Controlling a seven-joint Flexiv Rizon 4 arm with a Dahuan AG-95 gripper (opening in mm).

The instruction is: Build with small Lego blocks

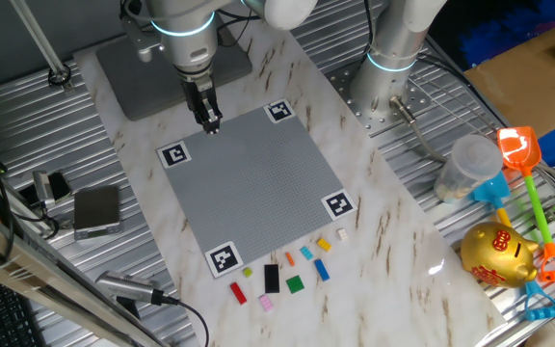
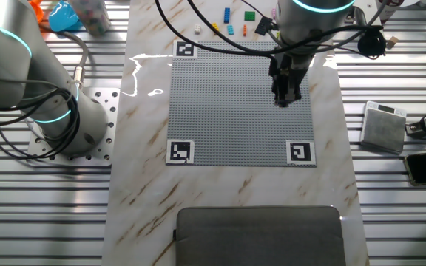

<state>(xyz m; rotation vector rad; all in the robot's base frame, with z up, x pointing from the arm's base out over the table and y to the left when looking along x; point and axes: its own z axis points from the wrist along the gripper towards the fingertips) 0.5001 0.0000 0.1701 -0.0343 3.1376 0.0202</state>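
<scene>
A white, rounded arm (image 1: pixel 186 24) with glowing cyan joint rings, black cables and a dark pincer (image 1: pixel 210 122).

The tabletop (image 1: pixel 383 241) is pale marble with brown streaks. A big grey studded plate (image 1: pixel 253 178) lies flat in the middle of it. Small Lego blocks (image 1: pixel 292 273) lie in a loose row at the bottom, near the plate.

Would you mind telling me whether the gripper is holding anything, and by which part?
It is holding nothing: the gripper hangs over the grey plate, fingertips empty.
</scene>
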